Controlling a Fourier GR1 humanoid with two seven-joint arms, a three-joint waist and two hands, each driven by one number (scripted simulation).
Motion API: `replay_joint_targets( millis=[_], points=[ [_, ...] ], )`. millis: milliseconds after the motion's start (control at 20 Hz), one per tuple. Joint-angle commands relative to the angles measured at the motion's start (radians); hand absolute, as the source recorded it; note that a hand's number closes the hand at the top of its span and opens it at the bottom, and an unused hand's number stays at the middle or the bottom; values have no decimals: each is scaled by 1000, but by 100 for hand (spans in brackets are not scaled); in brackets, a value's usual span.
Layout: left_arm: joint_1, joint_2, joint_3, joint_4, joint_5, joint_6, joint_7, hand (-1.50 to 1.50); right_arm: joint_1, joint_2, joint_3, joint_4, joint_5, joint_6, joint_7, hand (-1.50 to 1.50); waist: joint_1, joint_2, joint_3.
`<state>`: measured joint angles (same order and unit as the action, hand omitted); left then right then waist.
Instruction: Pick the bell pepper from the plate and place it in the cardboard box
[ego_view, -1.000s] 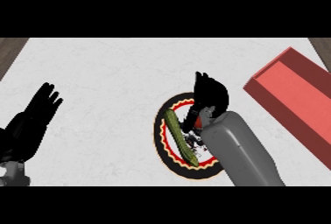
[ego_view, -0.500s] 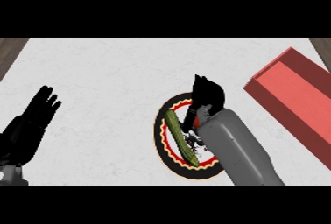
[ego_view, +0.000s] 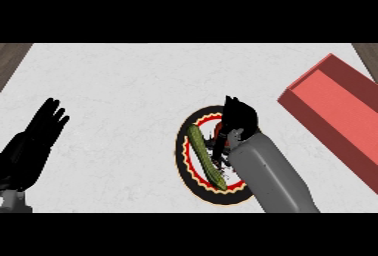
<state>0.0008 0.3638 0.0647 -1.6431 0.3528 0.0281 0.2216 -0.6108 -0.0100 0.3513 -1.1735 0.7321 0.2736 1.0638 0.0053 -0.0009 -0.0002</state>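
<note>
A zucchini (ego_view: 205, 159) lies on the plate (ego_view: 193, 181) as a long, thin green strip, running from the plate's upper left part down toward its lower middle. Nothing holds it that can be seen; it rests flat on the plate's pale face, with small dark marks beside it. The plate is dark at the rim, with a red and yellow band inside, and sits on the light marbled counter (ego_view: 133, 85).

The right hand (ego_view: 239, 118) hangs over the plate's upper right part, partly hiding the red pepper, its black fingers pointing away from the robot and bunched together. Whether those fingers are curled or straight cannot be told from this view, nor whether they touch the pepper. The grey right forearm (ego_view: 269, 175) covers the plate's right side and runs down to the lower edge of the view.

To the right of the plate, well apart from it, lies the box (ego_view: 330, 116), red, long and slanted, its open top showing a lighter floor between raised walls. It reaches from the upper right toward the right edge.

Far to the left of the plate, near the left edge, the left hand (ego_view: 35, 141) rests open with its fingers straight and pointing up, holding nothing.
</note>
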Motion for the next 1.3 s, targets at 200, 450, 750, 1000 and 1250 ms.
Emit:
replay_joint_targets(
  millis=[200,450,750,1000,1250],
  points=[
    [-65,-30,17,41,-25,-3,21,0,-46,9,-54,71,25,12,53,-150,-3,2,0],
    [-21,-59,24,-4,-56,-10,19,0,61,-5,15,-82,75,9,19,150,-5,0,0],
    [24,-69,57,-42,-48,-49,32,0,14,-13,-35,69,128,-49,-127,150,1,1,0],
    [22,-56,71,-13,-57,-54,3,0,178,-127,99,-154,66,77,-351,150,-16,-5,0],
    [38,-58,63,-59,-51,-61,48,0,295,-298,93,-331,20,132,-546,150,-12,-3,0]
  ],
)
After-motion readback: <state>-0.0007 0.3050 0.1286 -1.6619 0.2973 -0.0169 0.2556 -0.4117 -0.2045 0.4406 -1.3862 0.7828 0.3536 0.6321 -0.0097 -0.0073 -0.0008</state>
